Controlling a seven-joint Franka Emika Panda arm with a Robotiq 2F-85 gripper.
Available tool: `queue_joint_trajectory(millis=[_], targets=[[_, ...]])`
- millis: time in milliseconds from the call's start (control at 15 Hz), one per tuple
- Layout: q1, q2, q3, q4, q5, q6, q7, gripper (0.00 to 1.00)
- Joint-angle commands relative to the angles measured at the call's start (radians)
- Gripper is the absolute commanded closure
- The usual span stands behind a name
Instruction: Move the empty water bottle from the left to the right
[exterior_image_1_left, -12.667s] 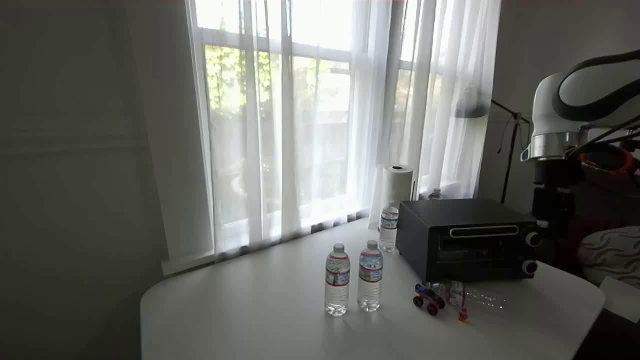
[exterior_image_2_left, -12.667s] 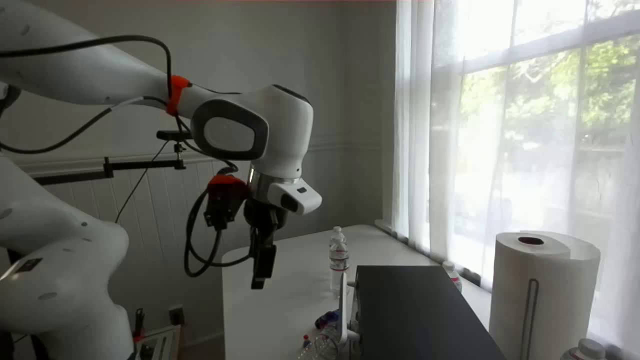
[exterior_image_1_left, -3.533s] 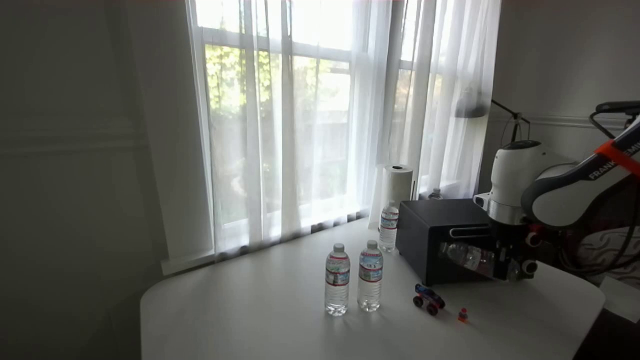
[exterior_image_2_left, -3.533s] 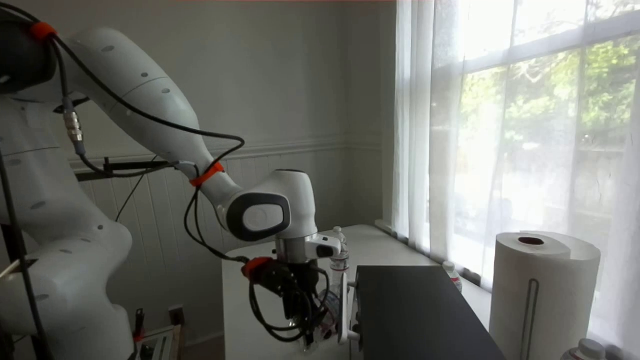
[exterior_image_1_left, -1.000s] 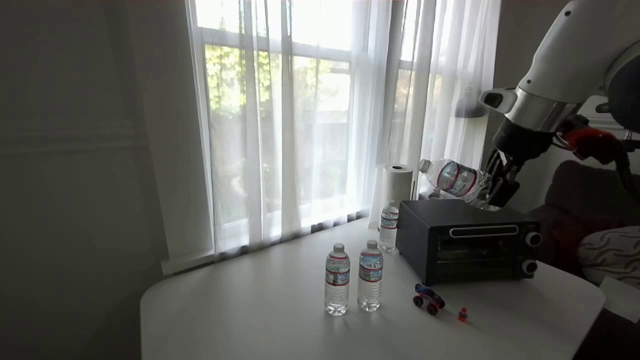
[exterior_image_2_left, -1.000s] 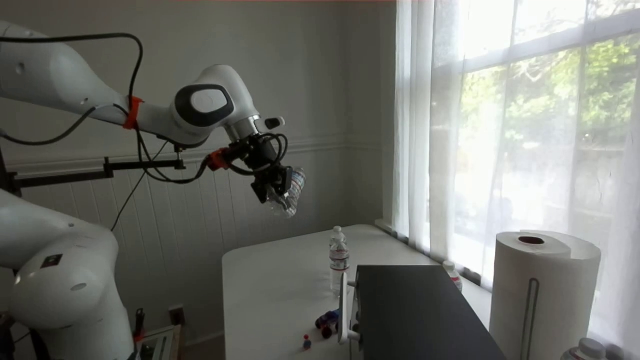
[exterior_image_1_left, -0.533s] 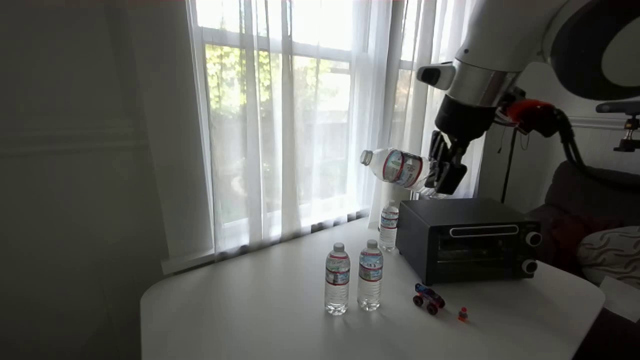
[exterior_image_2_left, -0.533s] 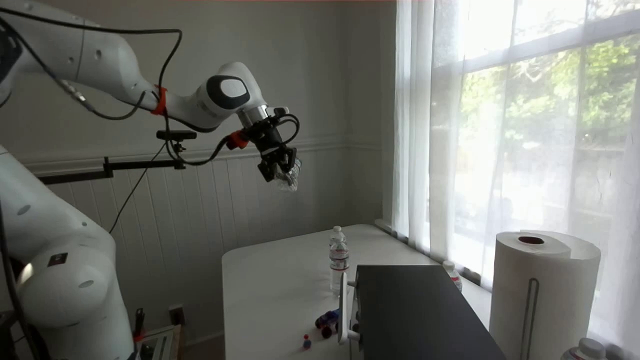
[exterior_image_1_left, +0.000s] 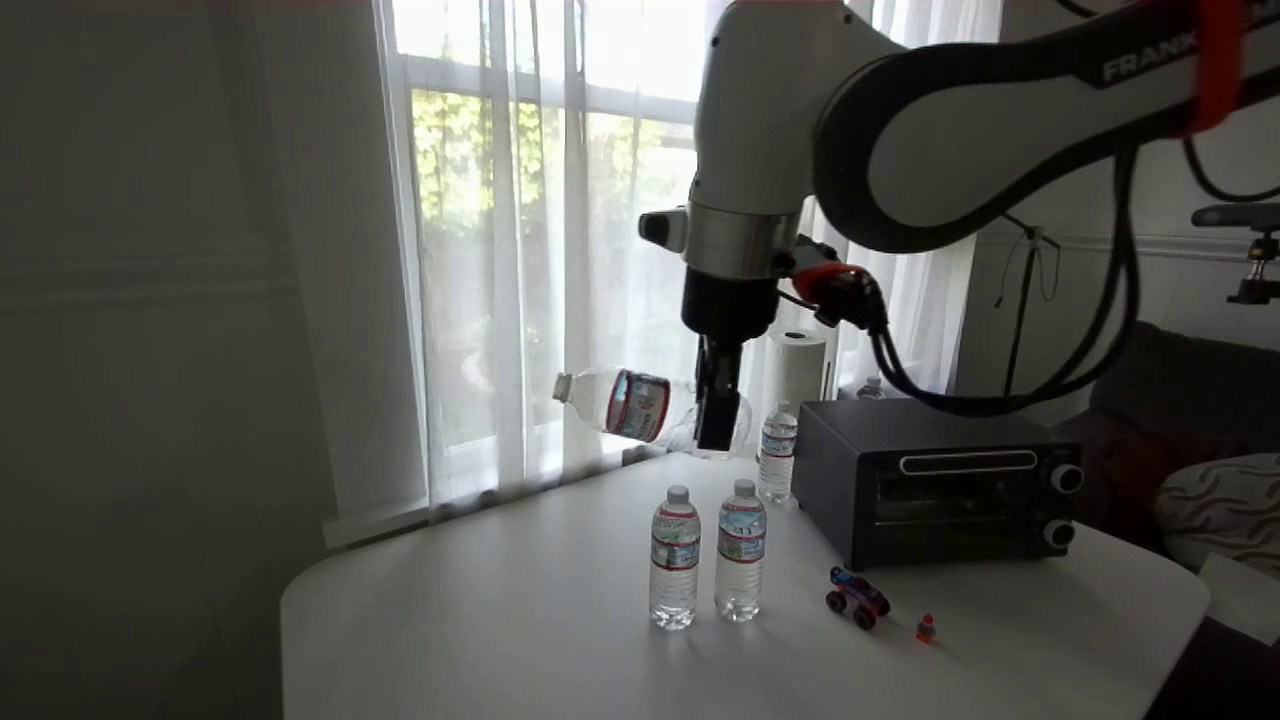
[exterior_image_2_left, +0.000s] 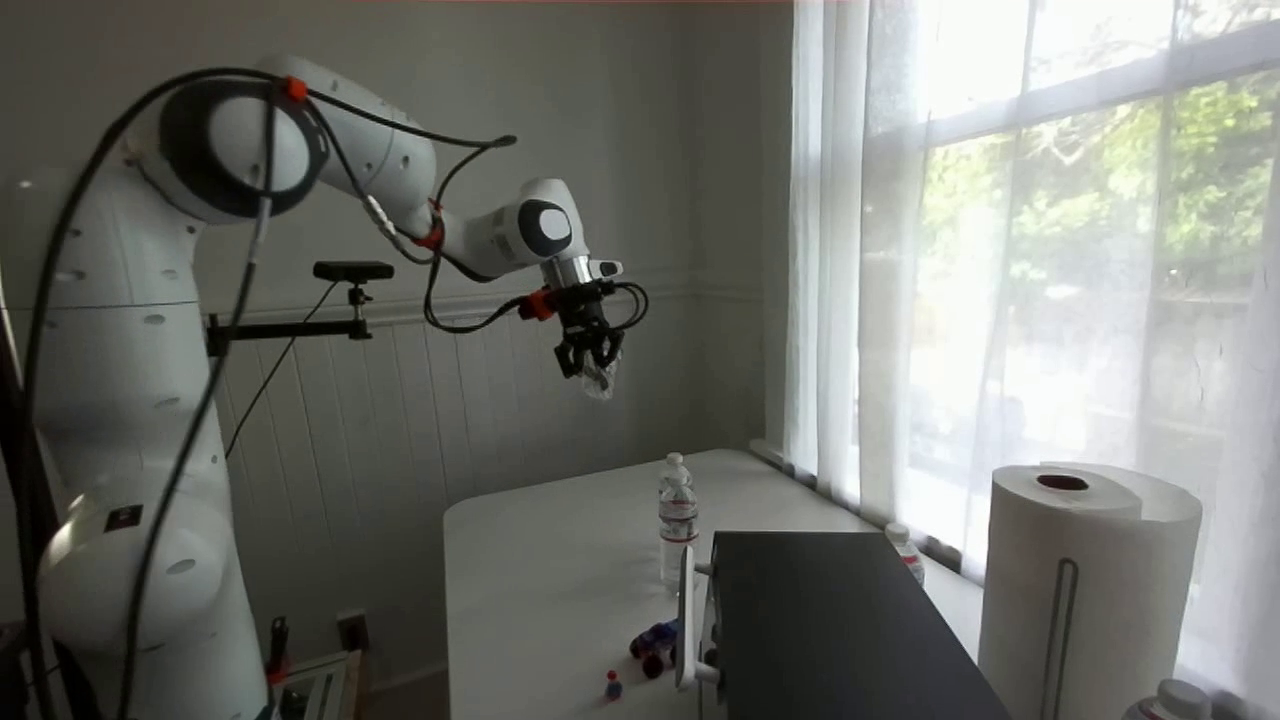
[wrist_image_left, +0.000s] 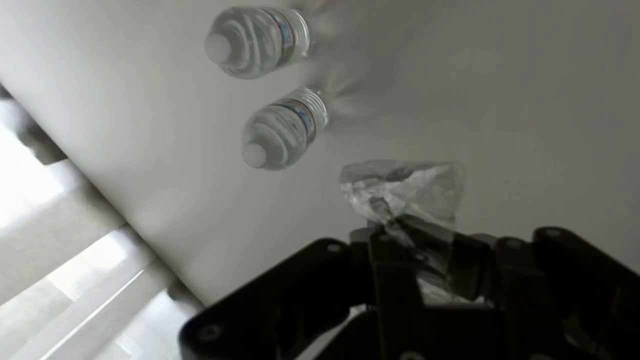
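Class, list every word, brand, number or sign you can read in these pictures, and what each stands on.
"FRANK": on the robot arm; letters past the orange band are blurred.
Empty water bottle in the claw: print too blurred to read.
Standing bottles: print too small to read.
No other text is legible.

In an exterior view, the table (exterior_image_1_left: 460, 620) gave room at left; two upright bottles (exterior_image_1_left: 675, 560) mid-table and the oven (exterior_image_1_left: 940, 490) at right stood in the way.

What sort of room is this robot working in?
Likely a home kitchen or dining corner, though I can't be sure: there's a toaster oven, a paper towel roll and sheer curtains.
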Motion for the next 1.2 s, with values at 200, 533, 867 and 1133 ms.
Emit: queue_joint_trajectory(millis=[200,533,867,1133], targets=[[0.126,0.383,-0.021,0.385,-0.011,-0.139,0.174,0.99],[0.214,0.566,-0.083,0.539,-0.005,-0.167,0.289,0.99],[0.262,0.668,-0.131,0.629,0.0,-0.198,0.34,0.99],[0.289,0.715,-0.166,0.675,-0.008,-0.263,0.38,0.99]])
